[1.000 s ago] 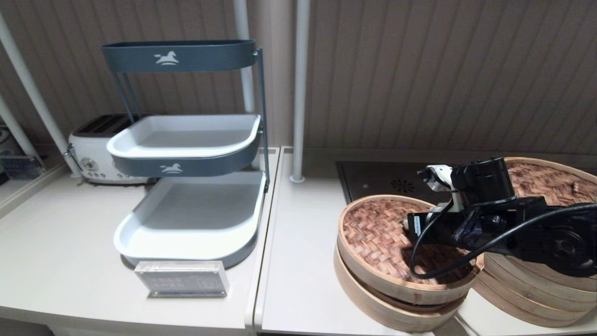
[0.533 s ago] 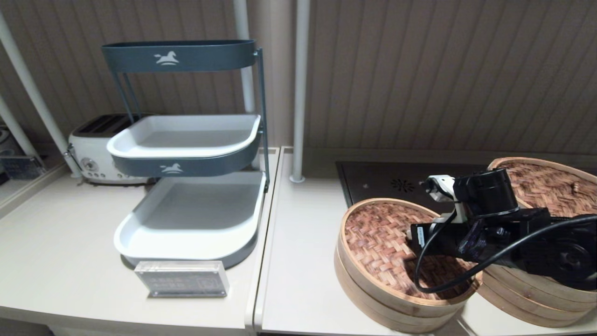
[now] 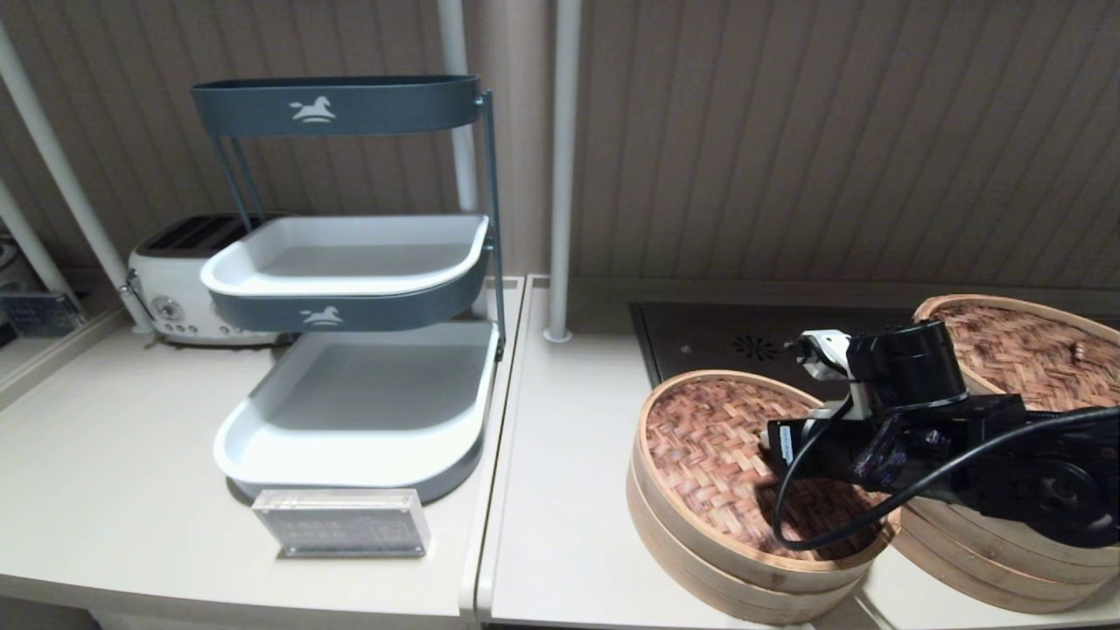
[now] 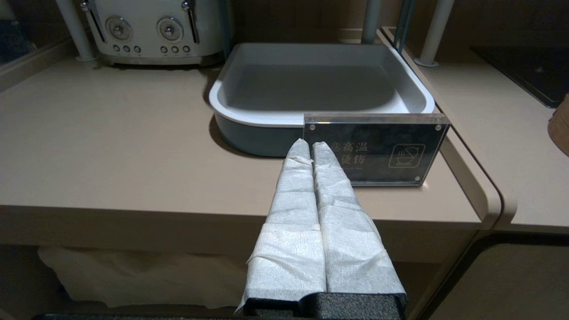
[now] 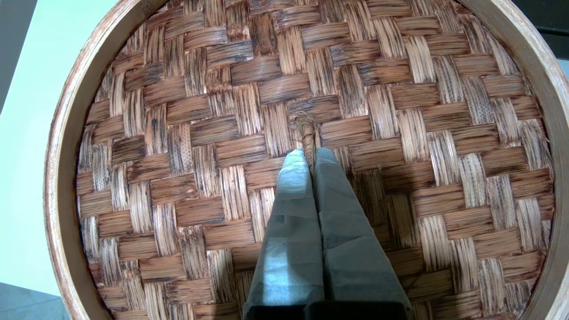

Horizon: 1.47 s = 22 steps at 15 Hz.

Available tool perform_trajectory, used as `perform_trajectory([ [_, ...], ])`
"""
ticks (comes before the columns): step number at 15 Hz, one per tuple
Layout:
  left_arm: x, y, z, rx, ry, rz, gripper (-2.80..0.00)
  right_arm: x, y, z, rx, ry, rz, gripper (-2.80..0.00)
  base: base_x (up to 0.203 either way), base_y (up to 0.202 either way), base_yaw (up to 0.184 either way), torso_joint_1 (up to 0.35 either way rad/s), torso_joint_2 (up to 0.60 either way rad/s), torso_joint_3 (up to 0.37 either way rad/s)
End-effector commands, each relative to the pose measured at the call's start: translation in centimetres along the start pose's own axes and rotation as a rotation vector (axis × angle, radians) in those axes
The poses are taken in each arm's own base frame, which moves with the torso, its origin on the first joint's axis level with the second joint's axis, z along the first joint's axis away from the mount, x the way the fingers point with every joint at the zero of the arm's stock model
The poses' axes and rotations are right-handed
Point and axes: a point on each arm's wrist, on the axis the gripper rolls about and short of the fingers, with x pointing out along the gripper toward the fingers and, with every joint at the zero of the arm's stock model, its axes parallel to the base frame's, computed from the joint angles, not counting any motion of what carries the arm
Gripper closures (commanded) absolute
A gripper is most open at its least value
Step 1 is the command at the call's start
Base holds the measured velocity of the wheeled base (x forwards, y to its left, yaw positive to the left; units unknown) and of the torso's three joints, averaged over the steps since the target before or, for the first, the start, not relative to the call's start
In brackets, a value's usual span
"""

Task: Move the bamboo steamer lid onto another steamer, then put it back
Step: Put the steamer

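Right gripper pinching lid handle, lid seated on front-left steamer

The right gripper is closed on the thin loop handle at the centre of the bamboo steamer lid, reaching in from the right. The lid sits level on a bamboo base on the counter. The other steamer lies directly to the right, almost touching (it carries its own woven lid). The handle's long axis runs in line with the fingers. The left gripper, parked by the acrylic sign, is well apart and pressed closed on nothing.
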Motion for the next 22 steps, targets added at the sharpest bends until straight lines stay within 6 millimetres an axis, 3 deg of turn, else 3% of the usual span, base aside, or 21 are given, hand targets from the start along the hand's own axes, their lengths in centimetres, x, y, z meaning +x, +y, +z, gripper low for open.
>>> perform_trajectory([
  [1,0.2,0.0,-0.8,0.000,0.027,0.000,0.00,0.2,0.0,-0.2,-0.001,0.010,-0.002,0.00,0.000,0.000,0.000,0.000,0.00,0.000],
  [3,0.2,0.0,-0.8,0.000,0.026,0.000,0.00,0.1,0.0,-0.1,-0.002,0.004,-0.003,0.00,0.000,0.000,0.000,0.000,0.00,0.000],
  [4,0.2,0.0,-0.8,0.000,0.027,0.000,0.00,0.1,0.0,-0.1,-0.001,0.001,-0.007,-2.80,0.000,0.000,0.000,0.000,0.00,0.000],
  [8,0.2,0.0,-0.8,0.000,0.027,0.000,0.00,-0.5,0.0,0.3,0.008,-0.074,0.004,-2.80,0.000,0.000,0.000,0.000,0.00,0.000],
  [11,0.2,0.0,-0.8,0.000,0.027,0.000,0.00,-2.7,-0.1,1.0,0.011,-0.142,0.014,-2.80,0.000,0.000,0.000,0.000,0.00,0.000],
  [14,0.2,0.0,-0.8,0.000,0.027,0.000,0.00,-7.5,-0.3,2.2,0.018,-0.253,0.033,-2.80,0.000,0.000,0.000,0.000,0.00,0.000],
  [18,0.2,0.0,-0.8,0.000,0.027,0.000,0.00,-16.0,-1.0,2.5,0.031,-0.337,0.033,-2.75,0.000,0.000,0.000,0.000,0.00,0.000],
  [19,0.2,0.0,-0.8,0.000,0.026,0.000,0.00,-17.9,-1.4,2.1,0.039,-0.346,0.011,0.00,0.000,0.000,0.000,0.000,0.00,0.000],
  [22,0.2,0.0,-0.8,0.000,0.027,0.000,0.00,-23.3,-2.4,-0.2,0.061,-0.423,-0.023,0.00,0.000,0.000,0.000,0.000,0.00,0.000],
])
